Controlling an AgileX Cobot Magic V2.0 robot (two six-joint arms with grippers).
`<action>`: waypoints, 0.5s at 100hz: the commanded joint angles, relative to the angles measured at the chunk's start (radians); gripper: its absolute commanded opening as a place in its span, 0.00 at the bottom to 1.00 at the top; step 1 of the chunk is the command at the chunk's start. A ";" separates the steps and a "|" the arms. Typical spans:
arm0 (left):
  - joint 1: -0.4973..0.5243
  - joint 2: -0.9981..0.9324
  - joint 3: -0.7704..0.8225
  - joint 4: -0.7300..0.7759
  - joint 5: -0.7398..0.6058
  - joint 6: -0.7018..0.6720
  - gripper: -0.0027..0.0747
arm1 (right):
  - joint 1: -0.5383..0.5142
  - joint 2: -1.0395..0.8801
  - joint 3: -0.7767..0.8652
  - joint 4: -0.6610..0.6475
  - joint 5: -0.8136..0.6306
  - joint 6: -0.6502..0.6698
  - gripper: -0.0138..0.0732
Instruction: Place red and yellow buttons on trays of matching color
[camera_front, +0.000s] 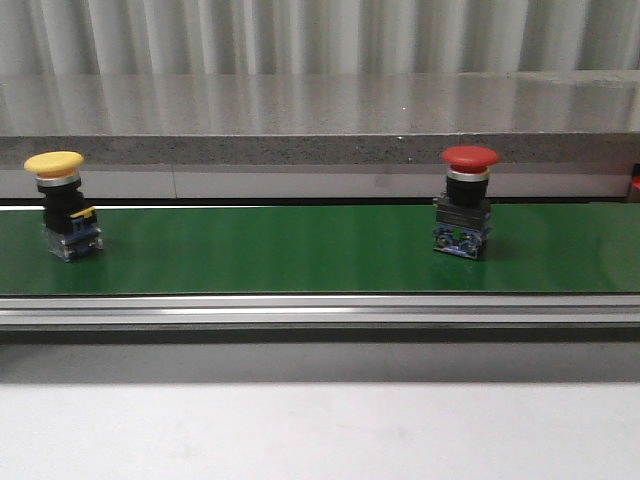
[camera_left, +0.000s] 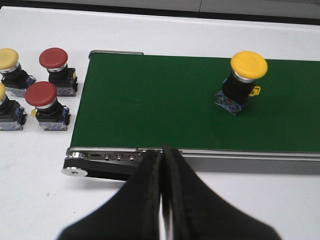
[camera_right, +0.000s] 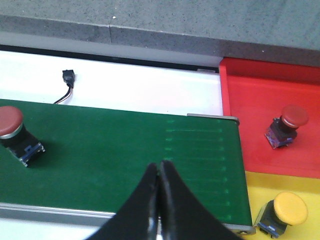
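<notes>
Currently, the yellow button (camera_front: 62, 204) is seen at the left end of the green belt (camera_front: 300, 250), the red button (camera_front: 466, 200) toward its right. Both are judged rigid and top-heavy, best gripped at the black body. Both the left hand (camera_left: 163, 156) and the right hand (camera_right: 159, 167) are closed, empty.

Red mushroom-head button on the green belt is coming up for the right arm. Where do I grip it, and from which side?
Judging from its pose, come straight down from above. The red mushroom-head push button stands upright on the green conveyor belt, nothing beside it. Close the right gripper, now shut, on the black body under the wide cap; that cap should act as a lip against slipping. Open the jaws first.
</notes>
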 joint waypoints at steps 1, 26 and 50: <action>-0.008 0.001 -0.026 -0.013 -0.058 0.002 0.01 | 0.001 -0.003 -0.025 -0.001 -0.032 -0.005 0.28; -0.008 0.001 -0.026 -0.013 -0.058 0.002 0.01 | 0.001 -0.003 -0.025 0.000 0.040 -0.005 0.92; -0.008 0.001 -0.026 -0.013 -0.060 0.002 0.01 | 0.006 0.022 -0.027 0.052 0.017 -0.005 0.90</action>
